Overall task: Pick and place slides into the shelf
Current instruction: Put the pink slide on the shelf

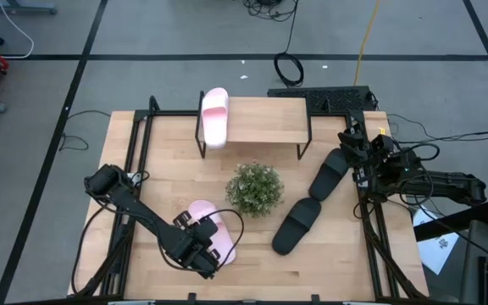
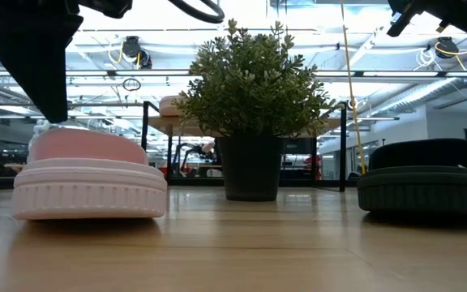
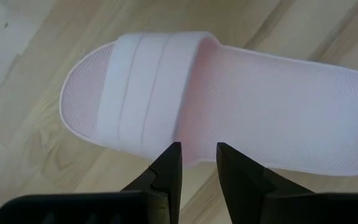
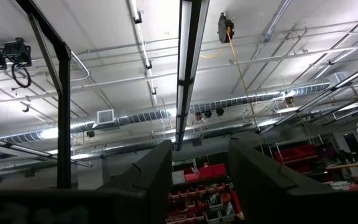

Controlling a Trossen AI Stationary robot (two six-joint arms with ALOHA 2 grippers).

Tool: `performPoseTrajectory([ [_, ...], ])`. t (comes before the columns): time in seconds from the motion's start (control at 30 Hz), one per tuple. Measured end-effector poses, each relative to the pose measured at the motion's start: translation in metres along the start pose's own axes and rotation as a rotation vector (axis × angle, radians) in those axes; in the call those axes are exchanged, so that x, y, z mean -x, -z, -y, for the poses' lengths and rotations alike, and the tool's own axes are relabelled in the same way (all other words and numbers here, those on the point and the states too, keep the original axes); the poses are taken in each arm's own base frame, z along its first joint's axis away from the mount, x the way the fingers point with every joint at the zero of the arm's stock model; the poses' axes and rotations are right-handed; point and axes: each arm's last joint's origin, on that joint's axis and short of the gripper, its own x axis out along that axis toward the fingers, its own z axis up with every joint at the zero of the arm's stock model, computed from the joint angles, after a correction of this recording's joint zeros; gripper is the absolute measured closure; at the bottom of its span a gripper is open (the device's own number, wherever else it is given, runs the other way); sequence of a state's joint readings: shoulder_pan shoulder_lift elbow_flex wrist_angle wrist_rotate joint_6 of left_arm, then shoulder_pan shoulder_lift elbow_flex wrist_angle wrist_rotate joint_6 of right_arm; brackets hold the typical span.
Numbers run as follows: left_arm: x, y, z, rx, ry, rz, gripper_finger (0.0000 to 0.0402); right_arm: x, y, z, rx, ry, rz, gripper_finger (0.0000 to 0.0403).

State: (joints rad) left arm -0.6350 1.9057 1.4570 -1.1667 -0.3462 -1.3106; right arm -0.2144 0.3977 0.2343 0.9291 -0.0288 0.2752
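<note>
Four slides are in view. One pale pink slide [image 1: 214, 117] lies on the left end of the shelf [image 1: 265, 121], which stands at 12 o'clock on the surface [image 1: 163, 178]. The second pink slide [image 1: 212, 229] lies flat at 7 o'clock from the potted plant [image 1: 254, 188], which stands in the middle. The left hand [image 1: 206, 254] is low over this slide's near edge; in the left wrist view its fingers [image 3: 169, 171] are a little apart, with the sole's rim below the tips, not yet clamped on it. Two black slides lie on the surface: one [image 1: 296, 226] at 4 o'clock from the plant, the other [image 1: 329, 174] at 2 o'clock. The right hand [image 1: 356, 152] waits at the surface's right edge, pointing up to the ceiling, its fingers apart and empty.
</note>
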Motion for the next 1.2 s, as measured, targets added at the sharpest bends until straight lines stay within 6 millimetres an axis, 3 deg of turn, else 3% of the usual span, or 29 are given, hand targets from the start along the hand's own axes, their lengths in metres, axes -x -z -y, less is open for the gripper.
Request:
performPoseTrajectory([
  [0.23, -0.003, 0.000, -0.001, -0.012, -0.027, -0.007, 0.0305, 0.000, 0.000, 0.000, 0.000, 0.000, 0.000, 0.0255],
  [0.53, -0.023, -0.001, 0.005, -0.013, -0.097, -0.026, 0.0305, 0.000, 0.000, 0.000, 0.000, 0.000, 0.001, 0.0255],
  [1.2, -0.023, 0.001, -0.009, 0.063, -0.234, -0.041, 0.0305, 0.000, 0.000, 0.000, 0.000, 0.000, 0.001, 0.0255],
])
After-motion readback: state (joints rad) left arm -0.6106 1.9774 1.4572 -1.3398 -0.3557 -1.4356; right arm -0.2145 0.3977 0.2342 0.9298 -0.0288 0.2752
